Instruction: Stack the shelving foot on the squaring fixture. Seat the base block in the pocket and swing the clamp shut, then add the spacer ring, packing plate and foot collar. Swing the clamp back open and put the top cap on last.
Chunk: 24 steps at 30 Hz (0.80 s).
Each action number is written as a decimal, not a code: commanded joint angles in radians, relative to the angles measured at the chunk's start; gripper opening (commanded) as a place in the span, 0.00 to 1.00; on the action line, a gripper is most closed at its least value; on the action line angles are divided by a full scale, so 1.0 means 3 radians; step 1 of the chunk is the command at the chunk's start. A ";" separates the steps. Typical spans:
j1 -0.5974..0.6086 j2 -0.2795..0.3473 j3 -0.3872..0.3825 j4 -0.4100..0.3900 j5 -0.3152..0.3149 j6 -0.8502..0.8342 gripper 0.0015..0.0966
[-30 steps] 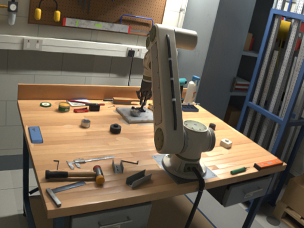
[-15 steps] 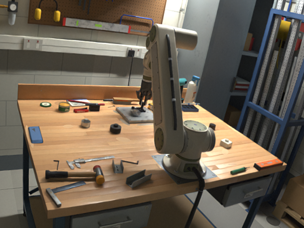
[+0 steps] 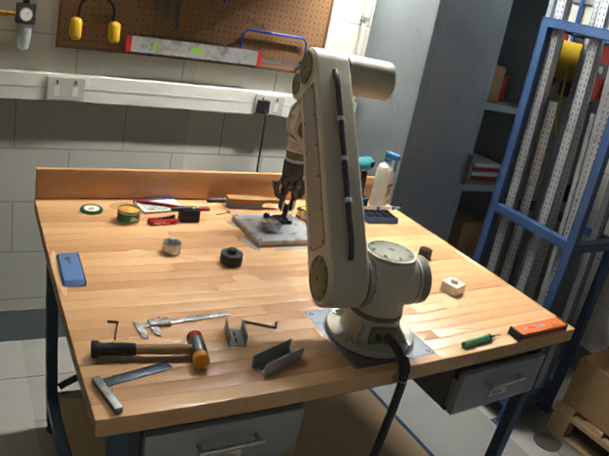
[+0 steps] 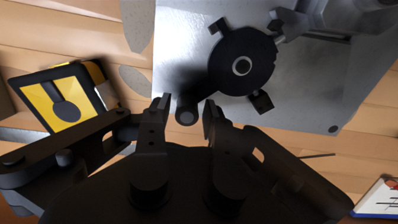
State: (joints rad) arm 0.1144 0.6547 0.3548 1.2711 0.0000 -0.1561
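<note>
The clamp handle (image 4: 186, 114), a short grey cylinder on a dark arm, stands between the fingers of my gripper (image 4: 184, 111) at the far edge of the squaring fixture (image 3: 272, 229). The arm runs to a round black part (image 4: 242, 65) with a pale-ringed hole, sitting on the grey fixture plate among small black stops. On the bench to the left lie a silver cylindrical part (image 3: 171, 246) and a black collar-shaped part (image 3: 231, 257). A white block (image 3: 452, 286) and a small dark piece (image 3: 424, 252) lie right of my base. My gripper is open and holds nothing.
Behind the fixture run the bench's raised back board and a wooden block (image 3: 249, 201), with a white bottle (image 3: 381, 183) to the right. A yellow-and-black tool (image 4: 59, 97) lies behind the fixture, at its right. Hammer (image 3: 151, 349), caliper, square and brackets crowd the front left.
</note>
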 commanded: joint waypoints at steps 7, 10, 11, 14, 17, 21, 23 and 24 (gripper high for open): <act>0.0000 -0.0022 0.0069 0.0083 0.0000 0.0000 0.40; 0.0000 -0.0035 0.0122 0.0149 0.0000 0.0000 0.40; 0.0000 -0.0040 0.0143 0.0174 0.0000 0.0000 0.40; 0.0000 -0.0053 0.0207 0.0252 0.0000 0.0000 0.40; 0.0000 -0.0065 0.0271 0.0327 0.0000 0.0000 0.40; 0.0000 -0.0075 0.0342 0.0408 0.0000 0.0000 0.40; 0.0000 -0.0078 0.0366 0.0436 0.0000 0.0000 0.40; 0.0000 -0.0080 0.0375 0.0446 0.0000 0.0000 0.40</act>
State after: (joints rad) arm 0.1144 0.6312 0.4675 1.4058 0.0000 -0.1561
